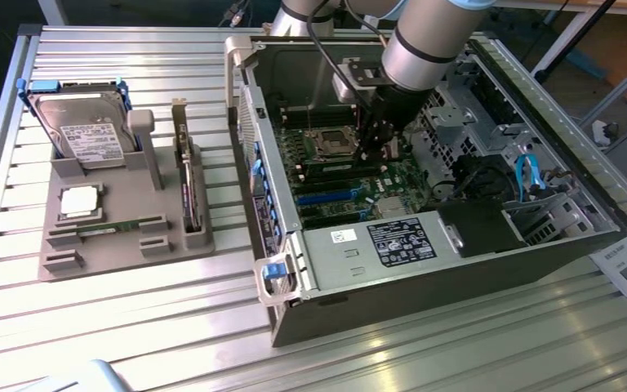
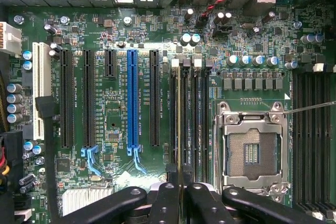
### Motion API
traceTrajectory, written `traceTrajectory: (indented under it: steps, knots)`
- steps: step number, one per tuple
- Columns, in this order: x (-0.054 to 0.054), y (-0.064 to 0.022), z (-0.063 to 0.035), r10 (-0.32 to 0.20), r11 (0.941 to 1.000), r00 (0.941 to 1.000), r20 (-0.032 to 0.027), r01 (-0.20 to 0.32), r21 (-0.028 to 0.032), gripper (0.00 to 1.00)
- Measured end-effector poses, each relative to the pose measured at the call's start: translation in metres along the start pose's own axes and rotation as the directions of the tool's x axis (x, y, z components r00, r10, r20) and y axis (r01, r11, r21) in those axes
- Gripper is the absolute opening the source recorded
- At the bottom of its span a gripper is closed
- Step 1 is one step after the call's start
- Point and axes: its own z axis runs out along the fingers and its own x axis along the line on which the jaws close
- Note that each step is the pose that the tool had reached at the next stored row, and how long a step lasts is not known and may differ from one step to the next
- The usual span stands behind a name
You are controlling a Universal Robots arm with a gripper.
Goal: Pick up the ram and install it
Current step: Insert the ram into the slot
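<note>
My gripper (image 1: pixel 377 151) reaches down into the open computer case (image 1: pixel 553 245), just beside the processor socket (image 1: pixel 330 140). In the wrist view its black fingers (image 2: pixel 165 198) stand close together, shut on the ram (image 2: pixel 179 124). The ram shows edge-on as a thin pale line. It runs along the black memory slots (image 2: pixel 191 124) between the long black expansion slot (image 2: pixel 154 98) and the empty processor socket (image 2: pixel 252 150). Whether the ram sits in a slot or hovers just above it I cannot tell.
A grey tray (image 1: pixel 128 245) at the exterior view's left holds a hard drive (image 1: pixel 85 131), a square silver chip (image 1: pixel 79 201), an upright expansion card (image 1: pixel 188 188) and a slim green strip (image 1: pixel 112 228). Inside the case are a blue slot (image 2: pixel 133 98), blue cables (image 1: pixel 526 175) and a silver-grey power supply (image 1: pixel 488 229).
</note>
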Motion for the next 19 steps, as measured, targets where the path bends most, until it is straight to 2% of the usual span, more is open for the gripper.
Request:
traceTrajectory:
  steps: [3,19]
  knots:
    - [0.0,-0.0004,-0.0001,0.0,1.0,1.0,-0.0001,0.0,-0.0043,0.12]
    - [0.0001,-0.0018,0.0012,0.0,1.0,1.0,0.0001,0.0,-0.0043,0.12]
